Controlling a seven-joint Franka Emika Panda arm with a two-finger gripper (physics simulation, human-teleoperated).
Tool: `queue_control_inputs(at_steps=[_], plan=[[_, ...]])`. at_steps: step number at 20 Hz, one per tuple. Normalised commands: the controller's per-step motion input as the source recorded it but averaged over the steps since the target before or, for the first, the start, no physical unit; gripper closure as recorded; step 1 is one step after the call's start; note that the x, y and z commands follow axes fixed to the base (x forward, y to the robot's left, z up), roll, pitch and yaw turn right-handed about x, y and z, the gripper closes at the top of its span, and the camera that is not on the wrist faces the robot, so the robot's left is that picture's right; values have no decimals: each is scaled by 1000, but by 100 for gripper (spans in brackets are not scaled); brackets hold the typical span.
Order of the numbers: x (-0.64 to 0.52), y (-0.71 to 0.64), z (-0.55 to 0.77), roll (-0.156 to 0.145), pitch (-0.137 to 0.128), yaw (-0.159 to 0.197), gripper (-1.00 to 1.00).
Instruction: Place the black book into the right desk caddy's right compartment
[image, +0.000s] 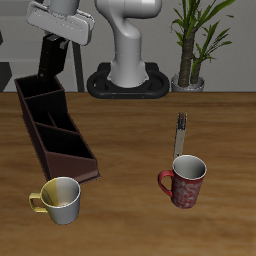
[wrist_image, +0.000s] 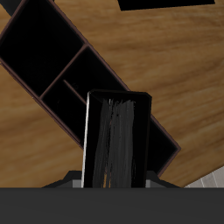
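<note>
My gripper (image: 54, 50) is shut on the black book (image: 52, 62) and holds it upright in the air above the far end of the right desk caddy (image: 60, 135), a long maroon-brown box with inner dividers. In the wrist view the black book (wrist_image: 118, 140) hangs from the gripper (wrist_image: 114, 181) and covers part of the caddy (wrist_image: 96, 66). The squarish end section lies open and empty, apart from the book's lower edge, which sits over the narrower sections beside it.
A red mug (image: 182, 181) and a yellow-and-white mug (image: 60, 200) stand near the table's front edge. A thin pale grey book (image: 180, 134) stands upright behind the red mug. The robot base (image: 125, 78) and a potted plant (image: 192, 60) are at the back.
</note>
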Motion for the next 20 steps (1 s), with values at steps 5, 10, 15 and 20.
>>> queue_control_inputs(at_steps=[5, 10, 15, 20], plan=[[-223, -259, -27, 12, -6, -22, 100], [-91, -440, -56, 4, 14, -31, 100], [-28, -350, -54, -57, -13, -7, 100], [-46, -71, -94, -15, 11, -27, 100]])
